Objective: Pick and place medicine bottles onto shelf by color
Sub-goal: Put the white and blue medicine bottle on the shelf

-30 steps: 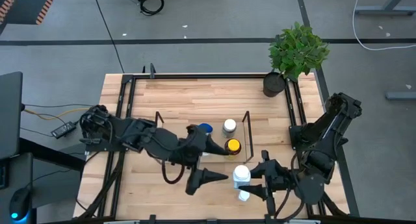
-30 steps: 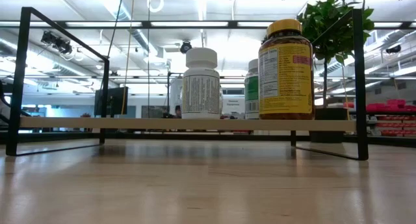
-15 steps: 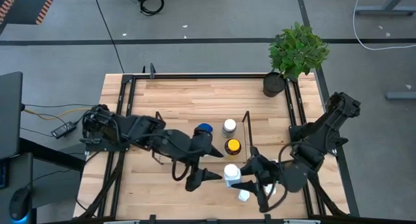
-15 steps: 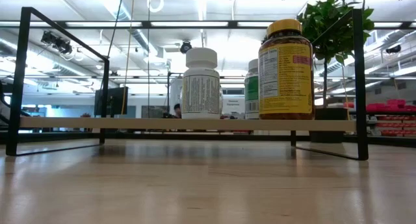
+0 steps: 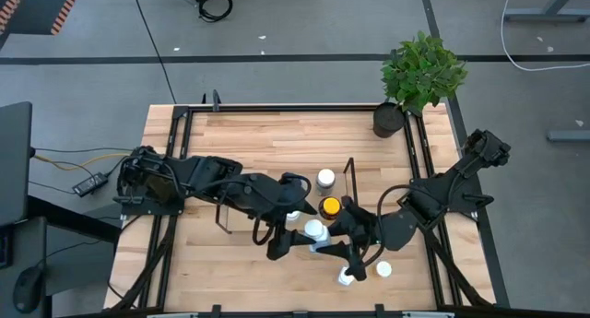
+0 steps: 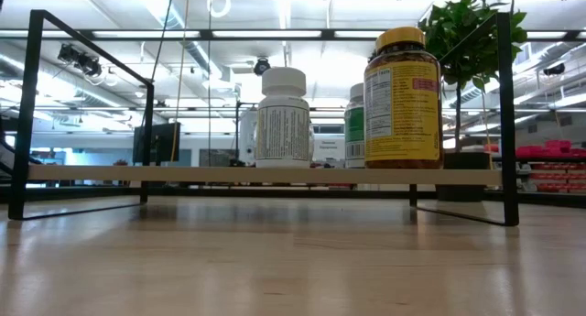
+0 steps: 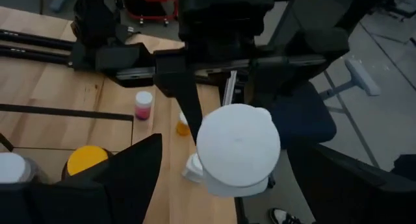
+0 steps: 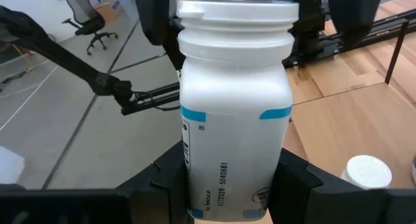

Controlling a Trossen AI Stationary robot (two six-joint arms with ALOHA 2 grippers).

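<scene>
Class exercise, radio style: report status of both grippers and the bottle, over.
Right gripper shut on white bottle, carried upright near the shelf. Left gripper open, right beside that bottle. Loose bottles on table in front, nothing blocking.

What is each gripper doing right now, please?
Left gripper: open, empty, beside the white bottle.
Right gripper: closed on the white bottle, holding it upright.

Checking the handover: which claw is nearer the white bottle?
Right. The right claw grips the white bottle by its body; the left claw, open, hangs just beside it.
</scene>
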